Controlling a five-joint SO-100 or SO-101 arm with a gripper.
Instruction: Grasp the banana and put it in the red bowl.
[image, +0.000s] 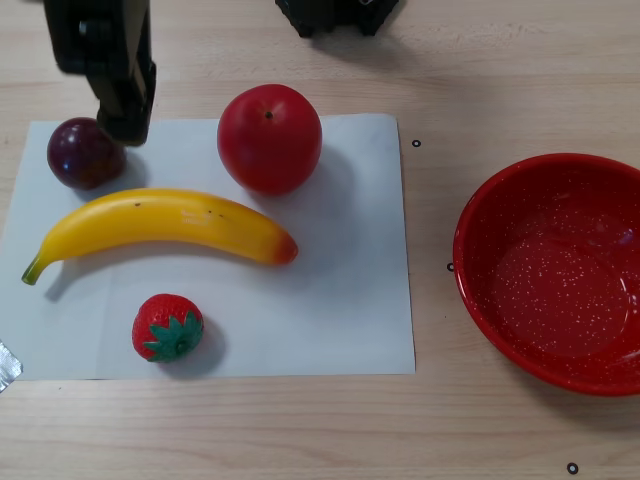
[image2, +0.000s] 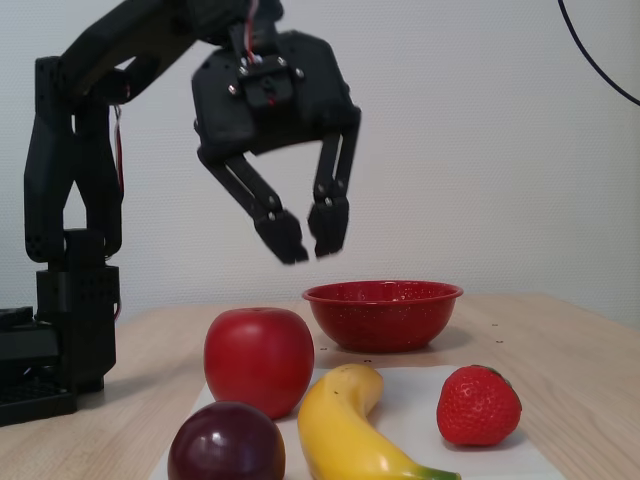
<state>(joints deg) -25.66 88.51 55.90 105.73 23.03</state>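
The banana (image: 160, 224) lies on a white sheet, green stem to the left and orange-red end to the right in the other view. In the fixed view it (image2: 345, 425) lies at the front, pointing at the camera. The red bowl (image: 560, 270) stands empty on the table right of the sheet; in the fixed view it (image2: 383, 312) is behind the fruit. My gripper (image2: 307, 238) hangs high above the fruit, slightly open and empty. In the other view it (image: 124, 118) is at the top left, over the plum's edge.
A red apple (image: 270, 137), a dark purple plum (image: 84, 152) and a strawberry (image: 167, 327) lie on the white sheet (image: 340, 300) around the banana. The arm's black base (image2: 60, 350) stands at the left in the fixed view.
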